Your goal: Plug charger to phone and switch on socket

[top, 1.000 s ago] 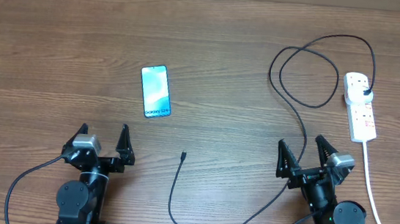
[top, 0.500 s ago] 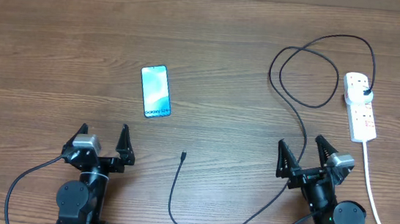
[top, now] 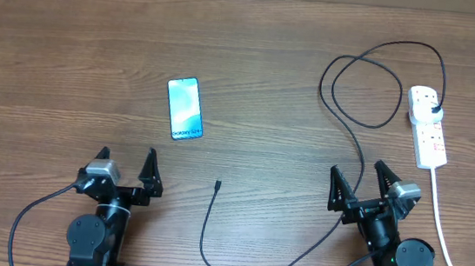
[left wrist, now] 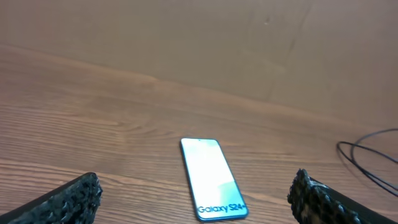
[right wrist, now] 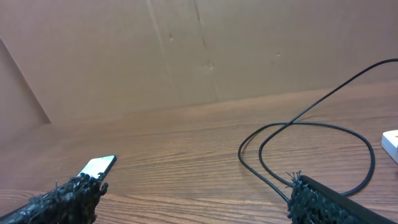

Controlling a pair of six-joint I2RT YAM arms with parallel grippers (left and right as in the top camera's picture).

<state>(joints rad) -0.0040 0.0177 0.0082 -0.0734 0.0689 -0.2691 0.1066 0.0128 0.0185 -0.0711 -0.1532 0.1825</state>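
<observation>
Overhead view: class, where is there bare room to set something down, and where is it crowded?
The table is bare left of the phone, and again between the phone and the looped charger. The right side is crowded: the charger, the socket and its white cord.

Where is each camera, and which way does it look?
Overhead: above the table, looking down at phone, charger, socket; left arm, right arm at bottom.
Left wrist: on the left arm, facing forward at the phone; open jaws in bottom corners.
Right wrist: on the right arm, facing forward at the charger's loop; open jaws too.
Both wrist views share the phone.
</observation>
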